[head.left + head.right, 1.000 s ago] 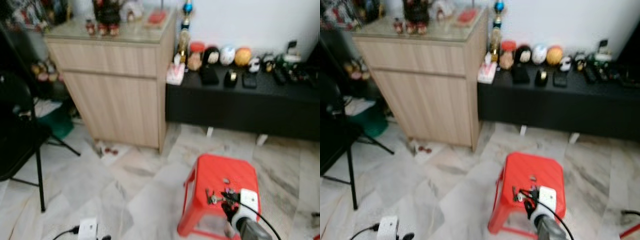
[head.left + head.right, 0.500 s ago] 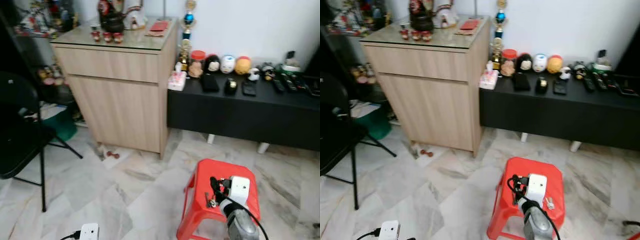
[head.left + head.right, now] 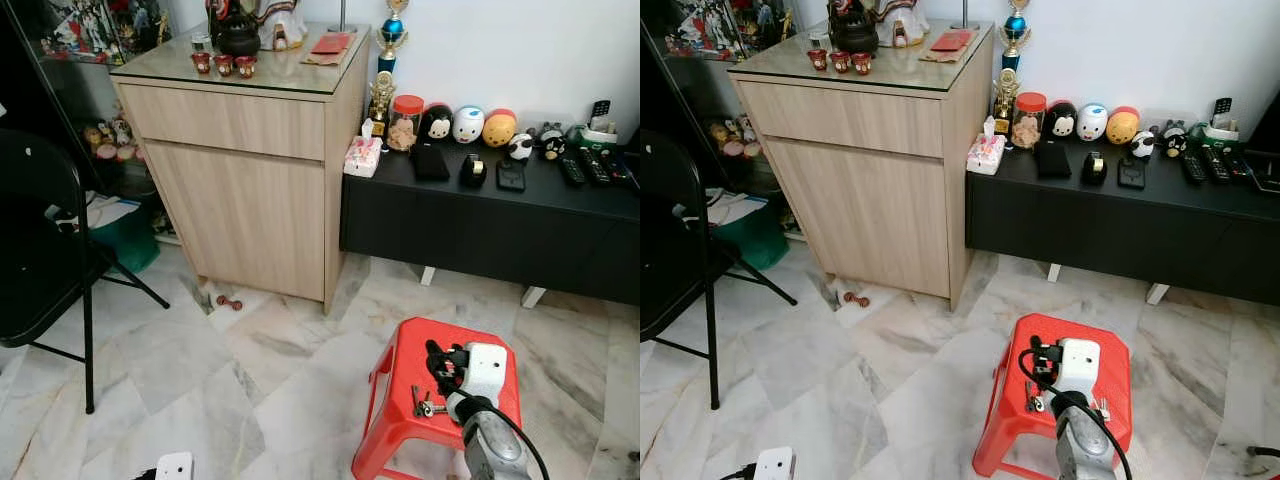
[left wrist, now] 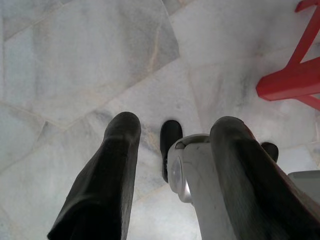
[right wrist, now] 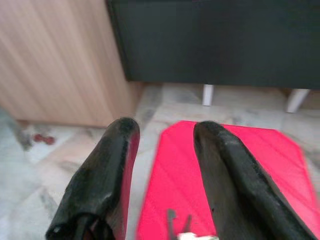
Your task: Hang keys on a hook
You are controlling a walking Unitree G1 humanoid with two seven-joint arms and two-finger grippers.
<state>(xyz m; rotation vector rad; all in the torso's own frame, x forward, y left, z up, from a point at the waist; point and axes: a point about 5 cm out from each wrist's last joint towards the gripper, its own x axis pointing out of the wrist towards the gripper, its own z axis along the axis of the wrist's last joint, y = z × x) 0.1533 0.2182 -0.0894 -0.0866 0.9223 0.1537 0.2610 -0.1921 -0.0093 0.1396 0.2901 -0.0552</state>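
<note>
So the keys (image 3: 423, 404) are lying flat on the red stool (image 3: 410, 345), toward its front-left part, and our right gripper (image 3: 443, 364) hangs over the seat just behind them with its fingers spread and nothing between them; in the right wrist view the keys sit low between the two black fingers (image 5: 100, 175), a bit short of the tips. We'd say we're lining up the pickup, so the trick is to come down with the bunch centred in the gap and pinch the ring or the thick part, not a single loose blade that'll swivel; the plastic top is slick, so a sloppy close could just skate them toward the edge.

The left gripper (image 4: 170, 165) hangs down by the marble floor (image 3: 280, 370), fingers parted, holding nothing.

Room-wise: the keys are near the stool's left rim, so no shoving that way or they drop off; open floor to the left, with a folding chair (image 3: 40, 260) well off; the wooden cabinet (image 3: 240, 190) and black bench (image 3: 500, 215) stand ahead; no hook we can make out yet.
</note>
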